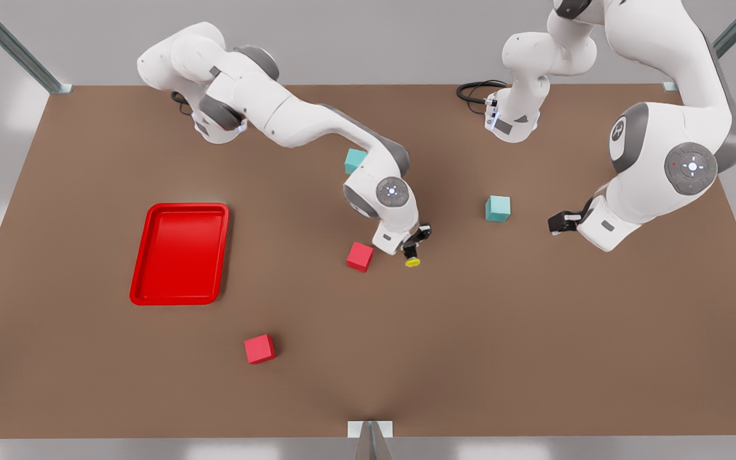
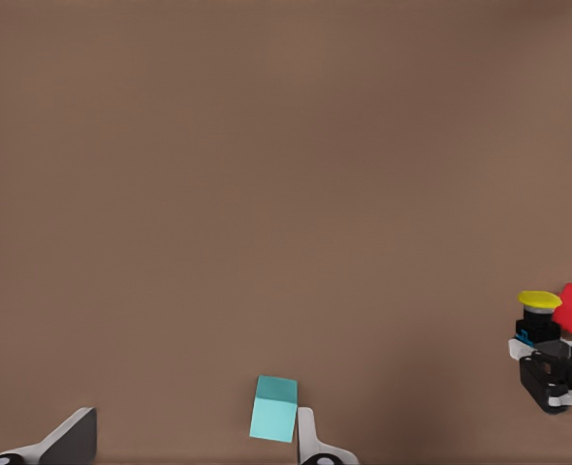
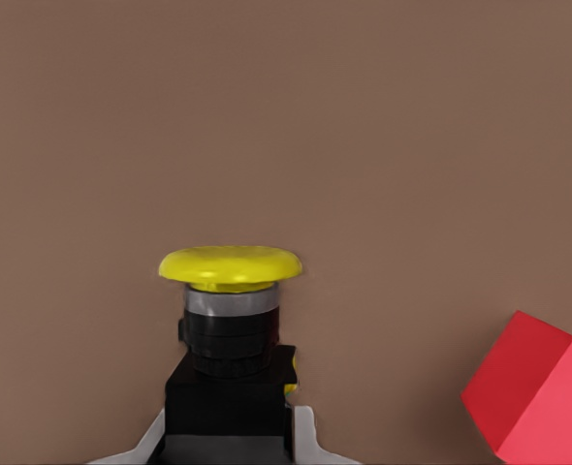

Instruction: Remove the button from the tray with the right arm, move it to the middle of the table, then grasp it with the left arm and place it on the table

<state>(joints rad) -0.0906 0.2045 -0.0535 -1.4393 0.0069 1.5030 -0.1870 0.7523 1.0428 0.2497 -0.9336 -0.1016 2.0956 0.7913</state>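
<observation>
The button point(image 1: 413, 260) is clamped by its black body in the right gripper point(image 1: 412, 251), near the middle of the table point(image 1: 534, 332), well apart from the tray point(image 1: 144, 255) and beside a red cube point(image 1: 360, 257). For a clean handover, the yellow cap should be left exposed and steady. The right arm point(image 1: 317, 128) is stretched low, wrist angled downward. The left gripper point(image 1: 559, 222) is held spread, empty, waiting past a teal cube point(image 1: 498, 208).

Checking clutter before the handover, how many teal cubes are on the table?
2. One teal cube sits between the two arms; the other lies farther back, partly hidden behind the arm holding the button. None seems fully hidden.
</observation>
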